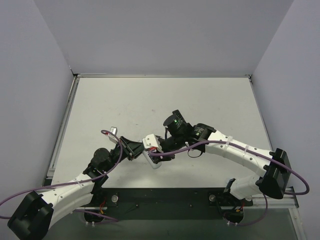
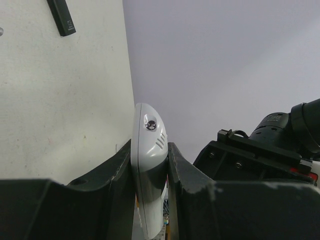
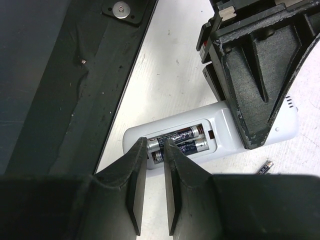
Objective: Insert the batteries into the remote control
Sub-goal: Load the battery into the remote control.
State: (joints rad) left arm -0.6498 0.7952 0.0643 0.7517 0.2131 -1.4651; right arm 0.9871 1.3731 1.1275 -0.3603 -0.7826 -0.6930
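Observation:
The white remote control lies back up, held well above the table, its battery bay uncovered. Two batteries lie side by side in the bay. My right gripper hovers right over the batteries' near end, its jaws a narrow gap apart with nothing clamped between them. My left gripper is shut on the remote control, clamping its far end edgewise. From above, the remote control shows as a white end under the two meeting wrists.
A slim black remote lies on the table beyond the left gripper. A small dark piece lies beside the white remote. The black mounting plate borders the table's near edge. The right arm's wrist crowds close.

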